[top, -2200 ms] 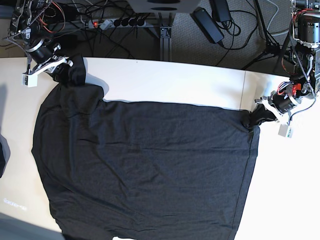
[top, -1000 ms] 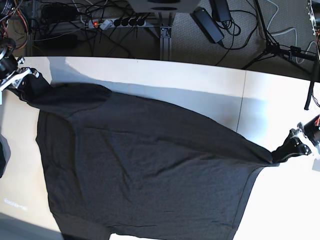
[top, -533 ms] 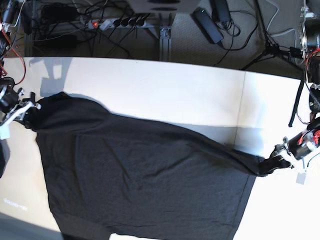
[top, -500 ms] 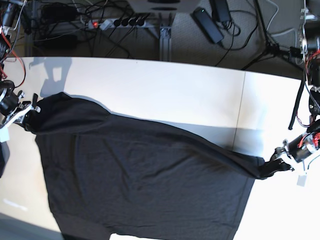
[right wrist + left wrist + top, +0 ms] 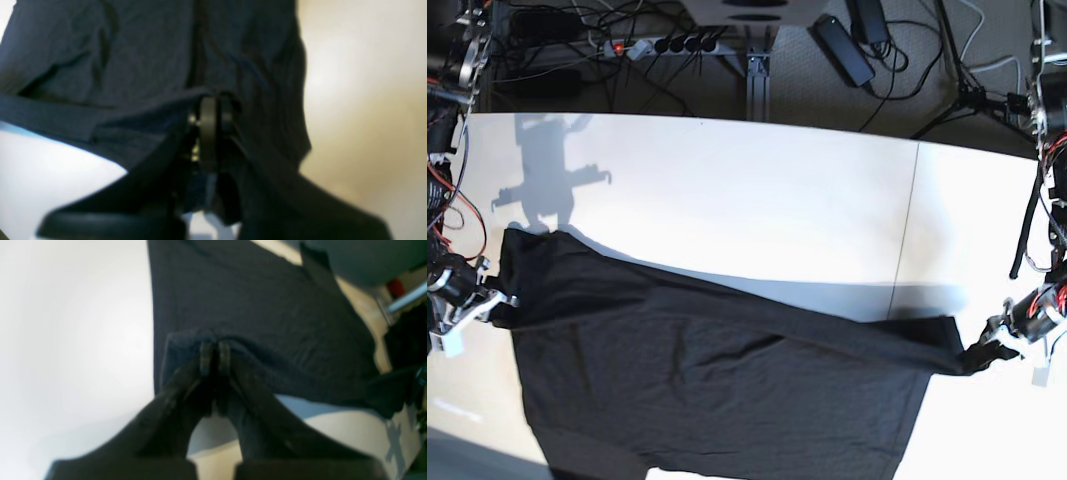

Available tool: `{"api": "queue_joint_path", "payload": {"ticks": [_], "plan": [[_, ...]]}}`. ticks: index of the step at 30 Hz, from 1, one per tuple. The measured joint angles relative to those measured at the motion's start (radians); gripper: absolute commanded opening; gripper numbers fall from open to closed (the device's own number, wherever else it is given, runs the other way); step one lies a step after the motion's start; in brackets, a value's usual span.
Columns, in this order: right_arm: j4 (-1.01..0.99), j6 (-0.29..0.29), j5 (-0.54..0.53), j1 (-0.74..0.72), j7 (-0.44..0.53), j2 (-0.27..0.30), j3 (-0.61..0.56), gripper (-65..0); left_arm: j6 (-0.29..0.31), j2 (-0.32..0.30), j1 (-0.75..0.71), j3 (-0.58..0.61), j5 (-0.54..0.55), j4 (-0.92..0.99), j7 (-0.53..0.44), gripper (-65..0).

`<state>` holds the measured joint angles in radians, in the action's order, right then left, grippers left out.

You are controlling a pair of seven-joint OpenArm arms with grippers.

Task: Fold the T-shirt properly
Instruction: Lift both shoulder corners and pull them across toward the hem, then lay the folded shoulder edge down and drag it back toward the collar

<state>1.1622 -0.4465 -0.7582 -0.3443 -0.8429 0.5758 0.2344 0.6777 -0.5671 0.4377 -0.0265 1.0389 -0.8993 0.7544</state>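
The T-shirt [image 5: 717, 390] is lying plain side up across the near half of the white table [image 5: 757, 200], its far edge doubled over into a long fold running from the left side to the right. The right gripper [image 5: 489, 303], at the left edge in the base view, is pinching the fabric at that end of the fold, its fingers [image 5: 208, 133] pressed together on the cloth. The left gripper [image 5: 995, 345], at the right edge in the base view, is clamping the other end, fingers [image 5: 205, 356] squeezed on a bunched corner. Cables and a power strip [image 5: 662, 45] are sitting on the floor beyond the table.
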Motion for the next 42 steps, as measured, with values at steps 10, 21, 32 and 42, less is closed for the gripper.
{"api": "queue_joint_path", "payload": {"ticks": [10,21,32,42], "plan": [[-0.192,0.0,0.098,-0.167,0.059,-0.003,-0.121,-65.0,0.0,0.024,0.0,0.183,-0.21,0.029,-0.261,-64.0],[-0.267,0.0,0.177,-0.18,0.2,-0.032,-0.124,-38.7,0.0,0.024,0.013,0.192,-0.339,0.029,-0.364,-26.3],[-0.265,0.0,0.183,-0.182,0.23,-0.047,-0.124,-24.4,0.0,0.028,0.104,0.19,-0.364,0.029,-0.369,-27.5],[-0.286,0.001,0.369,-0.182,0.241,-0.129,-0.124,-65.0,-0.042,0.151,0.061,0.345,-0.565,0.03,-0.366,-65.0]]}}
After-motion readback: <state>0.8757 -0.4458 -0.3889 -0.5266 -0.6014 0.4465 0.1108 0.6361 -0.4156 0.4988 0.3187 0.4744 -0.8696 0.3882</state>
